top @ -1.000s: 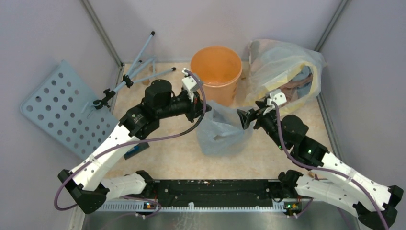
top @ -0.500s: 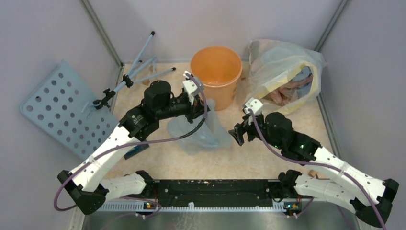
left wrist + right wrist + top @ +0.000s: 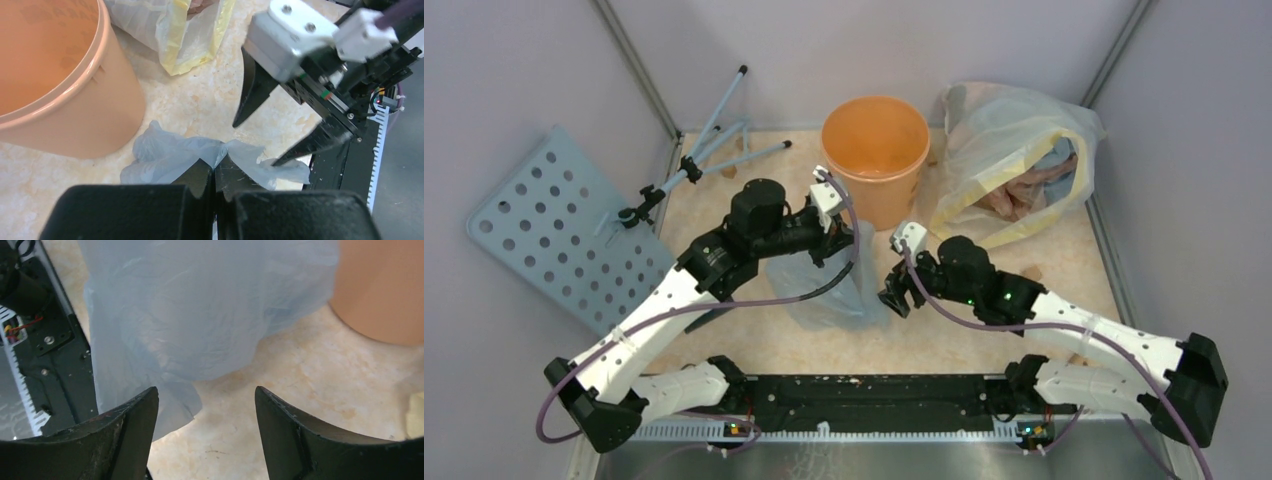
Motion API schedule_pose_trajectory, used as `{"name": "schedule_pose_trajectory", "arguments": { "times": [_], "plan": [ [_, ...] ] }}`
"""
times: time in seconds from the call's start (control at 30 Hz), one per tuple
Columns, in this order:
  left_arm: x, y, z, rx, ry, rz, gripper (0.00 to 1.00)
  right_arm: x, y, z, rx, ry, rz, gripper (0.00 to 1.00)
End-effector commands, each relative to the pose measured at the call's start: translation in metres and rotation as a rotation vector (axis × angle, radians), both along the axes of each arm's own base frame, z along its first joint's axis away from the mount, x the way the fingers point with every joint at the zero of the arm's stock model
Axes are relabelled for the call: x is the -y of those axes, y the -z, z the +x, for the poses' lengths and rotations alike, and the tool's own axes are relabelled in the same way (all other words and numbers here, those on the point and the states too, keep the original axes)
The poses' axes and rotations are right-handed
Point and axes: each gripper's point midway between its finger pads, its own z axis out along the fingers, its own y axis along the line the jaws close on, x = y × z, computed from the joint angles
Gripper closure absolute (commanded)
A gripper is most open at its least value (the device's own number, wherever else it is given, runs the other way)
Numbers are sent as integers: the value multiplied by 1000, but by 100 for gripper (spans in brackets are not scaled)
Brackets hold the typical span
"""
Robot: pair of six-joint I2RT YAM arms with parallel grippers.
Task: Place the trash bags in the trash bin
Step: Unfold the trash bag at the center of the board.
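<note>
The grey-bluish trash bag (image 3: 826, 286) hangs from my left gripper (image 3: 844, 243), which is shut on its top edge; in the left wrist view the crinkled plastic (image 3: 175, 157) spreads from the closed jaws of that gripper (image 3: 215, 169). The orange trash bin (image 3: 875, 152) stands just behind, upright and open; its wall fills the left of the left wrist view (image 3: 60, 90). My right gripper (image 3: 894, 292) is open, close to the bag's right side. In the right wrist view the bag (image 3: 200, 310) hangs ahead of that gripper (image 3: 206, 396), its lower corner by the left finger, and the bin (image 3: 385, 285) sits at the upper right.
A big clear bag with yellow edges (image 3: 1014, 155), holding cloth, lies right of the bin. A blue perforated board (image 3: 559, 225) leans at the left with a thin tripod (image 3: 709, 150) behind it. A black rail (image 3: 874, 395) runs along the near edge.
My right gripper closed slightly and moved left and nearer, low beside the bag. The bag swung left and still hangs from my left gripper, which dropped slightly.
</note>
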Motion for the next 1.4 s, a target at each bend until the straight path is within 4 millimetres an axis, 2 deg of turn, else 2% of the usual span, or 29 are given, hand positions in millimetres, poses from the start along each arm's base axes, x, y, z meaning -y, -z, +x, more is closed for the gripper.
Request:
{"name": "schedule_pose_trajectory", "arguments": {
  "times": [0.0, 0.3, 0.43, 0.6, 0.73, 0.97, 1.07, 1.2, 1.37],
  "plan": [
    [-11, -8, 0, 67, -28, -2, 100, -41, -22, -31, 49, -203, 112, 30],
    [-24, -11, 7, 124, -99, -4, 100, -66, -13, -83, 63, -477, 73, 31],
    [-23, -15, 7, 128, -99, -19, 100, -70, -10, -87, 76, -489, 80, 29],
    [-19, -19, 2, 129, -71, -46, 100, -76, -22, -76, 136, -451, 118, 30],
    [-21, -18, 3, 133, -82, -40, 100, -80, -23, -87, 134, -529, 129, 39],
    [-36, -19, 14, 170, -181, -22, 100, -75, -1, -114, 82, -634, 95, 40],
    [-36, -21, 13, 183, -184, -37, 100, -71, 3, -112, 92, -611, 96, 42],
    [-33, -23, 11, 182, -161, -47, 100, -68, -2, -103, 133, -553, 111, 48],
    [-30, -27, 6, 186, -130, -62, 100, -69, -3, -85, 189, -484, 79, 48]
  ]
}}
